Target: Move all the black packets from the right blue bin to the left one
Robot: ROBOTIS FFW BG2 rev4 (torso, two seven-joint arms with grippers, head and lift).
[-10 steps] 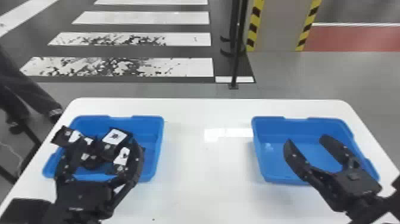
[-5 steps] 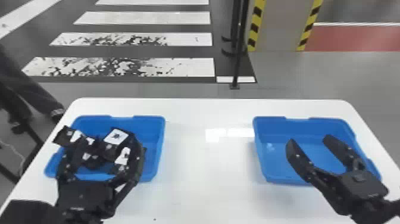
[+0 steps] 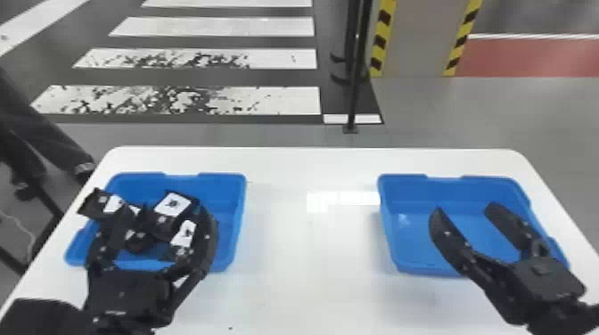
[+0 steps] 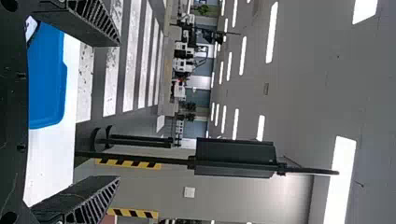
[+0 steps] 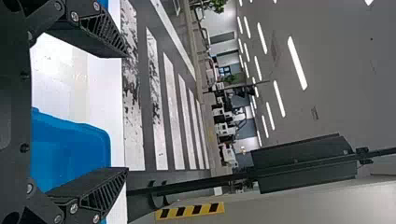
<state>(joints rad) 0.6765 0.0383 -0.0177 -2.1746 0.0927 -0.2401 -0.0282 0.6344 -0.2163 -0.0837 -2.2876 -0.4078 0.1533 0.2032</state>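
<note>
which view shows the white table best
Head view, showing both far corners of the white table. Left wrist view: a strip by the left bin. Right wrist view: a patch by the right bin.

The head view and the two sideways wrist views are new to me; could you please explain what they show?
These show a robot with two black arms. The head view looks forward and down from its head. Each wrist view comes from a camera on one arm, shown turned on its side, with that arm's gripper coming in from the left edge: the left gripper and the right gripper. On the white table stand a left blue bin and a right blue bin. Black packets with white labels are at the left bin. Both grippers are open, with nothing held between their fingers.
</note>
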